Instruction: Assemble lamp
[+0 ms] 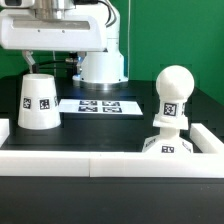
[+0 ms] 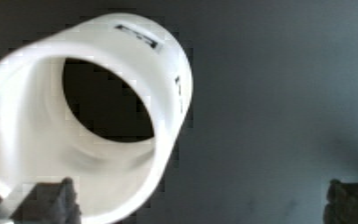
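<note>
Nearest in the exterior view runs a low white wall [image 1: 100, 160] along the table edge, and just behind it, on that view's right, the round bulb [image 1: 172, 98] stands upright on the flat base [image 1: 166, 146]. Farther back on that view's left the tapered shade [image 1: 39, 101] sits on the dark table with its wide end down, beside the marker board [image 1: 98, 104], and above it is the robot arm [image 1: 70, 35]. In the wrist view the gripper [image 2: 202, 205] has its two dark fingers [image 2: 48, 205] spread wide apart, holding nothing, with the shade's open mouth [image 2: 87, 115] beneath them.
</note>
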Motion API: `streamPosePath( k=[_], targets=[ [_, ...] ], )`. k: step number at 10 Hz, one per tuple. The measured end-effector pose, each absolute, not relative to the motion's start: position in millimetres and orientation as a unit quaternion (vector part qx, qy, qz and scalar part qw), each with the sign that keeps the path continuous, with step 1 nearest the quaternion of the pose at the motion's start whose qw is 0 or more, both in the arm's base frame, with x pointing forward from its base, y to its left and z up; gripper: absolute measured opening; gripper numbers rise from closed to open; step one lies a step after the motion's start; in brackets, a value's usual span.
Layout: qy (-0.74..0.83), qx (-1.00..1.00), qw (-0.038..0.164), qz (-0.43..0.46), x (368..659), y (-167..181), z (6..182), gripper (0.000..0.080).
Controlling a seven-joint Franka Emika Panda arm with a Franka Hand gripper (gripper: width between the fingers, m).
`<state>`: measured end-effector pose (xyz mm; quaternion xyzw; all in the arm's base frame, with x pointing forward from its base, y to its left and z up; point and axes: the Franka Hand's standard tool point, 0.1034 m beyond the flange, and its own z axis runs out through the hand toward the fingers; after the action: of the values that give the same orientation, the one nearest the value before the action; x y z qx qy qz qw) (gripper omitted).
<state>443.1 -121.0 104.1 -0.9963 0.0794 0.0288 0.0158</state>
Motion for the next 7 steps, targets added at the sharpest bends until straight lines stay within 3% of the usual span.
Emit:
streamPosePath(
  k=[7],
  targets=[
    [0.079, -0.996, 0.008, 0.035, 432.8, -121.0, 87.2, 0.0699]
  ],
)
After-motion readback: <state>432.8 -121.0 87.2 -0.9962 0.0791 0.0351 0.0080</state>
